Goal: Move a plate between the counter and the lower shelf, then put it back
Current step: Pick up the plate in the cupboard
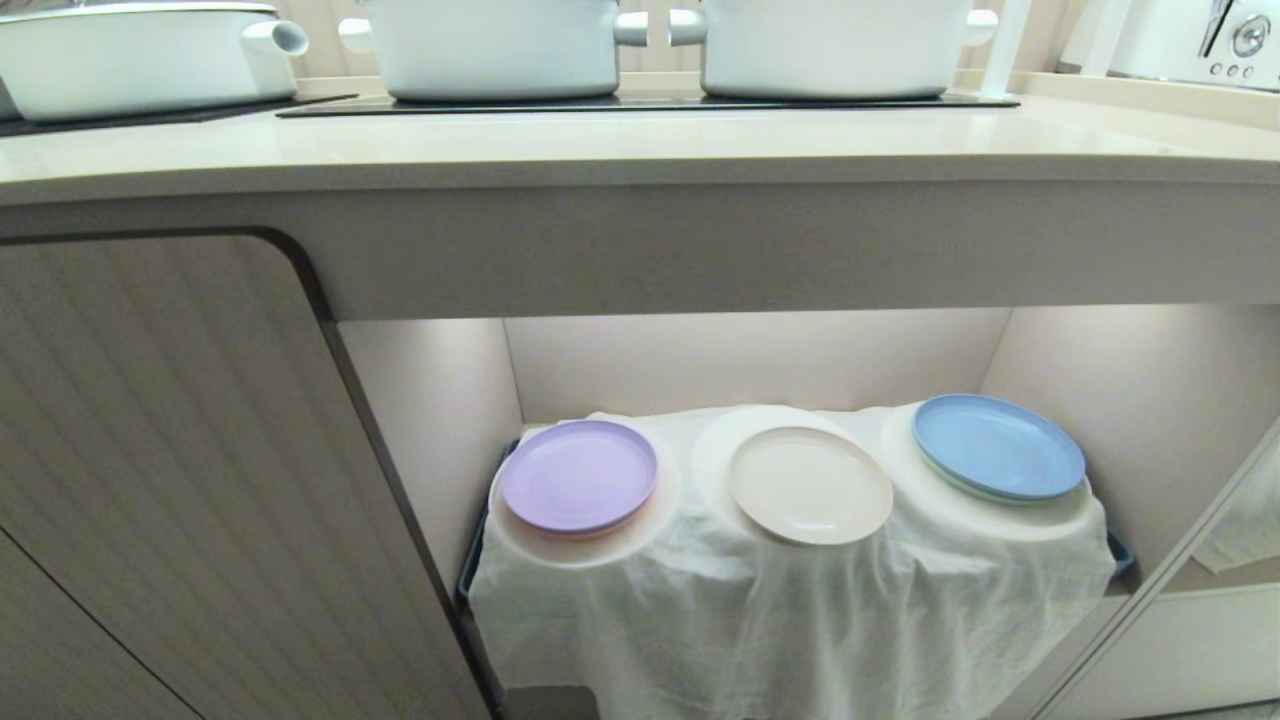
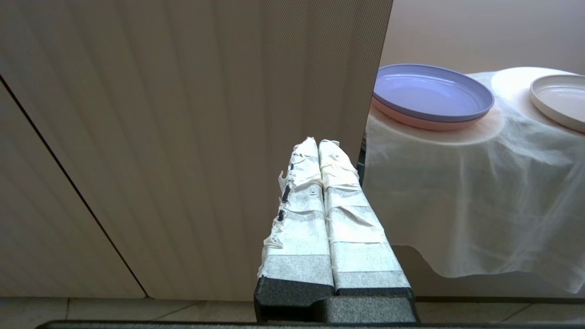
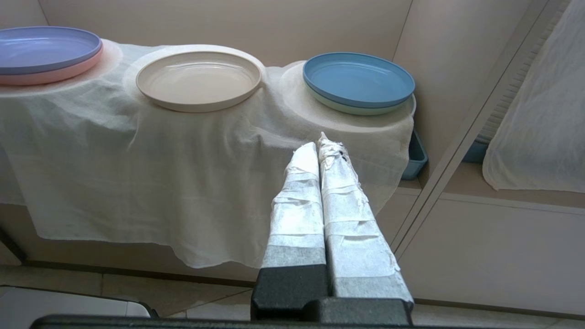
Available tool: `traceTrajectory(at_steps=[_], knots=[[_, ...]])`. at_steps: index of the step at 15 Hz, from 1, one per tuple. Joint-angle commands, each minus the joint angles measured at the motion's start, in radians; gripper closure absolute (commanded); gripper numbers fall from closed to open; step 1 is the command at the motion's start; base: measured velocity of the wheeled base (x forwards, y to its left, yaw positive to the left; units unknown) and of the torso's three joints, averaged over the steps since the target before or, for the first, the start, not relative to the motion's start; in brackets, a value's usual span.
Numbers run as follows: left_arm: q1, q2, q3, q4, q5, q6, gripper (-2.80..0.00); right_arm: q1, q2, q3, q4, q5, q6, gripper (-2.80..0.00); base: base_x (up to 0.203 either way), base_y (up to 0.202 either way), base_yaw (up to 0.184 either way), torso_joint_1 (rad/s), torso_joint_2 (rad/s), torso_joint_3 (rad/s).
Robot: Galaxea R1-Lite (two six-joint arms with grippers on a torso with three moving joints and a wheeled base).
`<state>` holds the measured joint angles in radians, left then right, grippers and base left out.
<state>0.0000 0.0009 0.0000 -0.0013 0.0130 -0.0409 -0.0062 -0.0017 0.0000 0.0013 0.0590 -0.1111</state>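
The cream plate [image 1: 810,484] [image 3: 199,79] [image 2: 560,100] lies on the middle cloth-covered pad of the lower shelf [image 1: 760,360], under the counter [image 1: 640,150]. Neither arm shows in the head view. My left gripper [image 2: 318,142] is shut and empty, low in front of the ribbed cabinet door [image 2: 183,137], left of the shelf. My right gripper [image 3: 318,146] is also shut and empty, hanging below and in front of the draped white cloth [image 3: 137,183], between the cream plate and the blue plate [image 3: 358,81].
A lilac plate [image 1: 578,475] [image 2: 432,91] sits on the left pad, a blue plate [image 1: 997,446] on the right pad. White pots [image 1: 495,45] stand on black panels at the counter's back. A ribbed door [image 1: 150,450] closes the left side; a slanted door edge [image 1: 1170,570] borders the right.
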Motion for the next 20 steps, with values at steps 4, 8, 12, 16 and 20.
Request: traceTrajectory(at_steps=[4, 8, 12, 16, 20], knots=[[0.0, 0.001, 0.0, 0.0, 0.001, -0.001, 0.0, 0.0, 0.002, 0.0, -0.001, 0.001, -0.001, 0.0, 0.0, 0.0, 0.0, 0.0, 0.0, 0.0], [0.0, 0.001, 0.0, 0.0, 0.001, -0.001, 0.0, 0.0, 0.002, 0.0, 0.0, 0.001, -0.002, 0.0, 0.0, 0.0, 0.0, 0.0, 0.0, 0.0], [0.001, 0.001, 0.0, 0.0, 0.001, -0.001, 0.0, 0.0, 0.002, 0.0, -0.001, 0.001, -0.001, 0.0, 0.0, 0.0, 0.0, 0.0, 0.0, 0.0], [0.0, 0.001, 0.0, 0.0, 0.001, -0.001, 0.0, 0.0, 0.002, 0.0, 0.0, 0.001, -0.001, 0.0, 0.0, 0.0, 0.0, 0.0, 0.0, 0.0], [0.0, 0.001, 0.0, 0.0, 0.001, -0.001, 0.0, 0.0, 0.002, 0.0, -0.001, 0.001, -0.001, 0.0, 0.0, 0.0, 0.0, 0.0, 0.0, 0.0]])
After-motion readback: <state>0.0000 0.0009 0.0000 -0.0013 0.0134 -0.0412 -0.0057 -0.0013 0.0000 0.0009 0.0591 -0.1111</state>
